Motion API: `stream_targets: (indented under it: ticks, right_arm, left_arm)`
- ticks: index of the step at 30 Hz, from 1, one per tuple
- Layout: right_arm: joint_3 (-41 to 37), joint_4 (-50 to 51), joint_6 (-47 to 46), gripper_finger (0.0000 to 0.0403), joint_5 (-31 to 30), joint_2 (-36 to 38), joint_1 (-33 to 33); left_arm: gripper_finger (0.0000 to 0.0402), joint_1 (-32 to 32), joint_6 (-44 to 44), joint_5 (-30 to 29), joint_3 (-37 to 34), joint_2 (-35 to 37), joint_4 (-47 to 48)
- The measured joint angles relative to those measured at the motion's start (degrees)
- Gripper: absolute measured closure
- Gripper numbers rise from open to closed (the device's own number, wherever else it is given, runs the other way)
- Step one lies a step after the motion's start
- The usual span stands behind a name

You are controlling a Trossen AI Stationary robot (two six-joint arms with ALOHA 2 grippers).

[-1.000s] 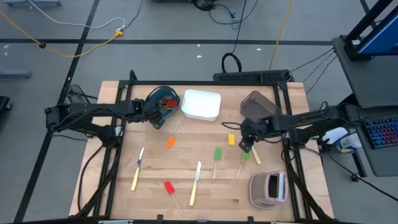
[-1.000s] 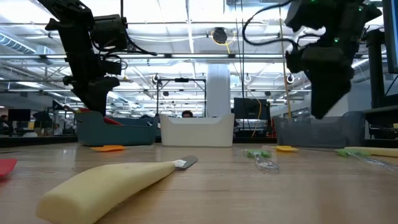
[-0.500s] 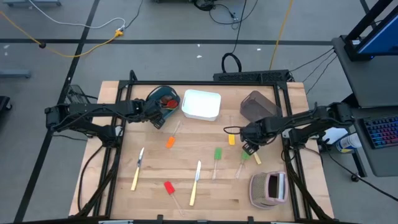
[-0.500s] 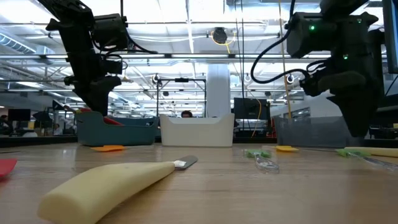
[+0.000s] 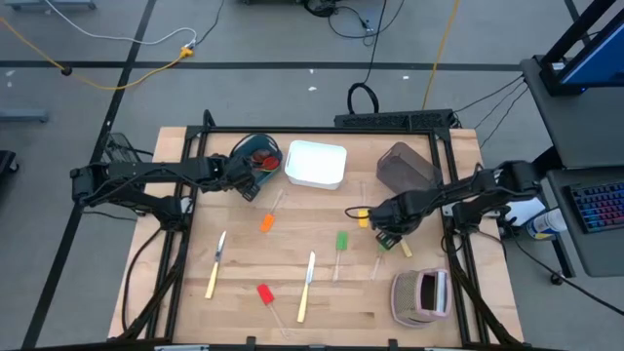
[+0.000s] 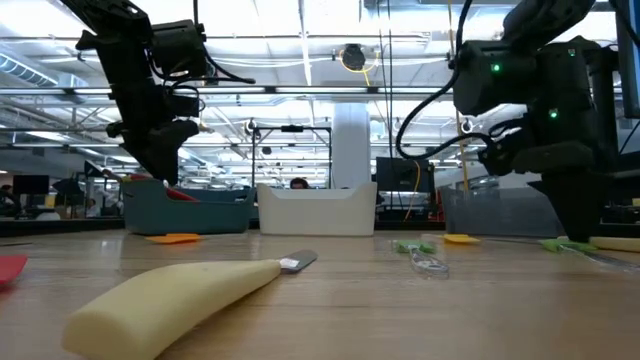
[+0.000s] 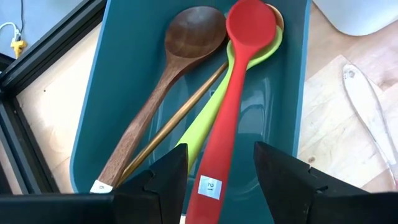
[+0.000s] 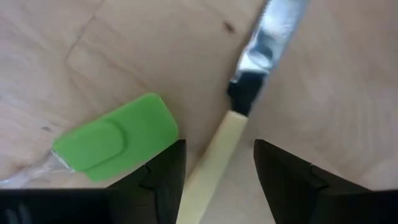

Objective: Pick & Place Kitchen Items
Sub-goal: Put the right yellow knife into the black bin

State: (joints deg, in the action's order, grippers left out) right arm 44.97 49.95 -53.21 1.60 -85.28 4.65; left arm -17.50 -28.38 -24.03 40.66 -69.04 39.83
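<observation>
The pale-handled knife point(image 8: 219, 144) lies on the wooden table point(image 5: 292, 249) right of centre in the high view, just beside a small green spatula on a clear stick point(image 8: 118, 138). The right gripper point(image 8: 214, 180) hangs low over the knife, fingers spread to either side of its handle. At upper left, the left gripper point(image 7: 214, 186) hovers, open, above the teal rectangular bin point(image 7: 127, 68) holding a red spoon point(image 7: 239, 74), a green spoon point(image 7: 208, 118), a dark wooden spoon point(image 7: 168, 81) and a brass one point(image 7: 177, 121).
</observation>
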Motion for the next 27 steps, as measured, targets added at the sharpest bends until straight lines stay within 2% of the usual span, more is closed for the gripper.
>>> stream_targets:
  ticks: [3, 6, 14, 22, 27]
  right_arm:
    - [0.1, -0.5, 1.8, 0.0227, -0.1, -1.1, 0.5]
    - [0.2, -0.6, 3.1, 0.0252, -0.3, -1.6, 0.7]
    - [0.1, -0.3, 5.0, 0.0372, -1.7, -1.3, 0.6]
    - [0.0, 2.6, 7.0, 0.0369, -5.2, 0.5, 0.6]
    - [2.6, 8.0, 7.0, 0.0369, -5.3, 6.3, 0.6]
  left_arm:
    - [0.0215, 0.0, 0.0, 0.0, 0.0, 0.0, 0.0]
    - [0.0215, 0.0, 0.0, 0.0, 0.0, 0.0, 0.0]
    - [0.0215, 0.0, -0.2, 0.0, 0.0, 0.0, 0.0]
    - [0.0215, 0.0, -0.3, 0.0, 0.0, 0.0, -0.2]
    - [0.0215, 0.0, -0.4, 0.1, 0.0, 0.0, -0.4]
